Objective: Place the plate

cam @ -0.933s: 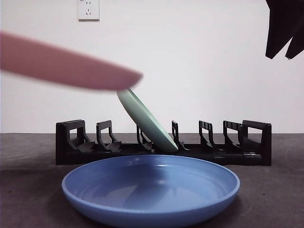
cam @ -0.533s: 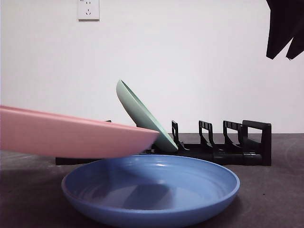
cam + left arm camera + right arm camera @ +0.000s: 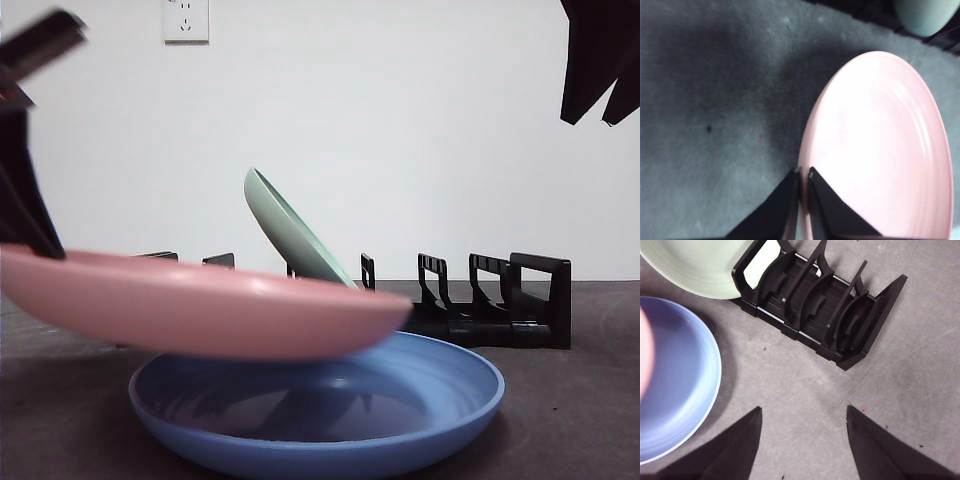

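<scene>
Blue plate (image 3: 320, 410): nearest item, wide and shallow, glossy, resting flat on the dark table (image 3: 570, 420); its rim also shows in the right wrist view (image 3: 680, 385). Pink plate (image 3: 200, 305): the task's thing, smooth, pale salmon, shallow with faint concentric rings on its inner face (image 3: 880, 150); held nearly level, slightly tilted, just above the blue plate and overlapping its left part in the front view; whether the two touch cannot be told. Left gripper (image 3: 802, 172): jaws pinched tight on the pink plate's rim, seen as a dark blurred arm at the left edge of the front view (image 3: 25, 200). Rack (image 3: 490, 300): black, slotted, standing on the table behind both plates, its left half hidden by the pink plate; its dividers show clearly in the right wrist view (image 3: 825, 310). Green plate (image 3: 295, 240): pale green, leaning on edge in a middle slot of the rack, tilted toward the left. Right gripper (image 3: 805, 440): jaws spread apart, holding nothing, high over the table near the rack's right end, a black tip in the front view's top right corner (image 3: 600, 60). Wall (image 3: 400, 130): white, with an outlet (image 3: 187, 20) high up.
</scene>
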You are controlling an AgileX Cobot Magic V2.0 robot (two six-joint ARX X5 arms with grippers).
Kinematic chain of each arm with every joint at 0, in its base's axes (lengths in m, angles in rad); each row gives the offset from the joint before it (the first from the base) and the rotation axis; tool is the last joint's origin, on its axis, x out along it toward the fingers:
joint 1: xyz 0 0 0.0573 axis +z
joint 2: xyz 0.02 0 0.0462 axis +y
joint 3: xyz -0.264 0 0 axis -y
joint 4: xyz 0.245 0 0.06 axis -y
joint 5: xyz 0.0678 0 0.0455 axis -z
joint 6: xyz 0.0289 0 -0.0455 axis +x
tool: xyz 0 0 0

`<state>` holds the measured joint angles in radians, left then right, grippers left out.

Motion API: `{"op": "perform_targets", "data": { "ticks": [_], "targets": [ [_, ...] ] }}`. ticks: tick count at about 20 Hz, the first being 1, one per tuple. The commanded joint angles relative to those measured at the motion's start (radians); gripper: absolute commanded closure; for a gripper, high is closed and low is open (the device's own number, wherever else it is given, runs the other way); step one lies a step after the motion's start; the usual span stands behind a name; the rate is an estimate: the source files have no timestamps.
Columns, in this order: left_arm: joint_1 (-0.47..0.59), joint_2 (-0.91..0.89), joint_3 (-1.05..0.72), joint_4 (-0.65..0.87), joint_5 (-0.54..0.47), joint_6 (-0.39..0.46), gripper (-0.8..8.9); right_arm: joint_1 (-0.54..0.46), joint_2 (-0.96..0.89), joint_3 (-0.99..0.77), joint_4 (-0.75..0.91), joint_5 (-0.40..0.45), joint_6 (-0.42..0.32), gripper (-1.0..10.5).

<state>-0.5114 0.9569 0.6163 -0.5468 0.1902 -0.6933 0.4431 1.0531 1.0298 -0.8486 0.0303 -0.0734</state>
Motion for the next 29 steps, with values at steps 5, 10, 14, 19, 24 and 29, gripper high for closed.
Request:
{"op": "perform_targets", "data": {
  "ticks": [5,10,14,19,24,29],
  "targets": [
    [-0.092,0.161,0.012,0.146,-0.117,-0.003,7.98,0.003,0.003,0.017,0.006,0.003,0.006,6.8],
    [-0.153,0.231,0.013,0.205,-0.187,0.005,7.98,0.003,0.003,0.018,0.006,0.003,0.006,6.8],
    [-0.183,0.274,0.014,0.237,-0.194,0.004,7.98,0.003,0.003,0.017,0.006,0.003,0.006,6.8],
    [-0.213,0.299,0.018,0.271,-0.195,0.005,7.98,0.003,0.003,0.017,0.006,0.003,0.006,6.8],
    [-0.217,0.310,0.018,0.265,-0.194,0.004,7.61,0.003,0.003,0.017,0.005,0.003,0.007,6.8],
    [-0.217,0.309,0.021,0.216,-0.194,0.004,6.13,0.003,0.003,0.017,0.003,0.003,0.007,6.8]
  ]
}}
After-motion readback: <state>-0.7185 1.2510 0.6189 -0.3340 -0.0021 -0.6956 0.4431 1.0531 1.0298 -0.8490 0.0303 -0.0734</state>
